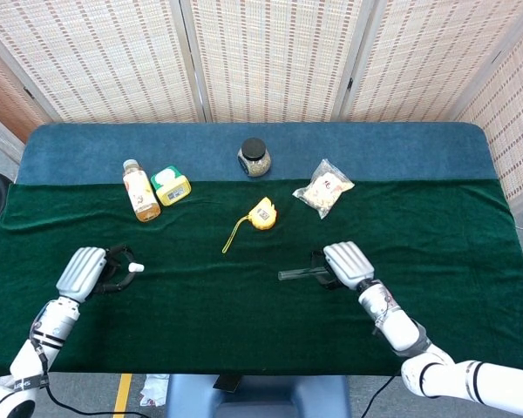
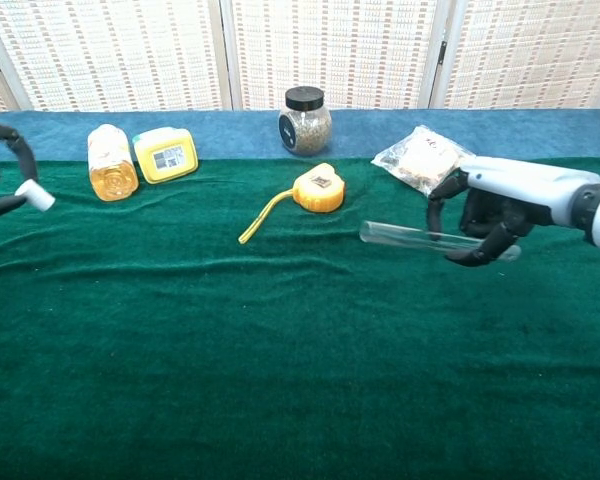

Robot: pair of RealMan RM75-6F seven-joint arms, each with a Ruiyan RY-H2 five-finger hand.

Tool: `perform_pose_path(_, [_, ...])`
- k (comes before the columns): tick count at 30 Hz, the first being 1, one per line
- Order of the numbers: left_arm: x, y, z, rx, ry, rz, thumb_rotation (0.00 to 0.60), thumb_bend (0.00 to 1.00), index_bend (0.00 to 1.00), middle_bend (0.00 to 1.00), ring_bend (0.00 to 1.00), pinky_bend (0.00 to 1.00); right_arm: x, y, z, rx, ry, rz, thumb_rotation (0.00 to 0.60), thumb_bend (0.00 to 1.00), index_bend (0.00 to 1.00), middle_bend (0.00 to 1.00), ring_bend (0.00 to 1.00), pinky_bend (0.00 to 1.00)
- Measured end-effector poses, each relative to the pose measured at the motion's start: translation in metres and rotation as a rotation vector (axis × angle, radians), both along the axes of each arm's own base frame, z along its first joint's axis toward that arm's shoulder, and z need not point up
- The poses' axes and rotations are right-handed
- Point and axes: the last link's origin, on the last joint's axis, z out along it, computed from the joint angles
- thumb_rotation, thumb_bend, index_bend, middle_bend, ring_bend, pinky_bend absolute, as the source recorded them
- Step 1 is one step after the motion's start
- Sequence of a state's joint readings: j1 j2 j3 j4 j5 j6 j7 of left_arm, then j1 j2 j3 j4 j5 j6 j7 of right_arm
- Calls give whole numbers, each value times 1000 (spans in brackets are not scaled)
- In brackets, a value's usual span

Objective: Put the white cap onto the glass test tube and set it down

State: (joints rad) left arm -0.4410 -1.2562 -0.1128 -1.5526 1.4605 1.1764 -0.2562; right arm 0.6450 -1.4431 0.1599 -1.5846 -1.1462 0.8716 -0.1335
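Note:
My right hand (image 1: 346, 263) (image 2: 500, 205) holds the glass test tube (image 1: 298, 274) (image 2: 405, 236) above the green cloth, the tube lying roughly level with its open end pointing toward the table's middle. My left hand (image 1: 89, 270) pinches the small white cap (image 1: 136, 266) (image 2: 35, 196) at the left side, also lifted off the cloth. In the chest view only the dark fingertips (image 2: 0, 170) of the left hand show at the frame's left edge. Tube and cap are far apart.
At the back lie an orange-drink bottle (image 1: 139, 192), a yellow box (image 1: 171, 185), a dark-lidded jar (image 1: 254, 158), a yellow tape measure (image 1: 261, 214) and a clear snack bag (image 1: 323, 189). Green cloth (image 1: 227, 305) covers the table's front half.

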Motion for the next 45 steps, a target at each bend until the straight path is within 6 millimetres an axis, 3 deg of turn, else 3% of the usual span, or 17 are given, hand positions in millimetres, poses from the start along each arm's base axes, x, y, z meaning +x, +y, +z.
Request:
perform_pose_path(10, [48,7,-2,9,-172,-89,600,443,609,1000,902,864,48,1,-29,77,-309,-52,600,776,849,1000,1000,1000])
perform_pose_path(24, [81,-1,-8,-10,-244,-188,600,442,617,1000,901,864,96,2,-51,130,-499,-44,600,780,849,1000,1000,1000])
perform_pose_path(31, [92,-4,-12,7,-230,-231,600,443,620,1000,901,864,110,3,-61,148,-523,-38,600,783,851,1000,1000,1000])
perform_pose_path(45, [100,-8,-19,4,-213,-265,600,443,625,1000,900,864,117,2,-67,148,-544,-48,600,786,854,1000,1000,1000])
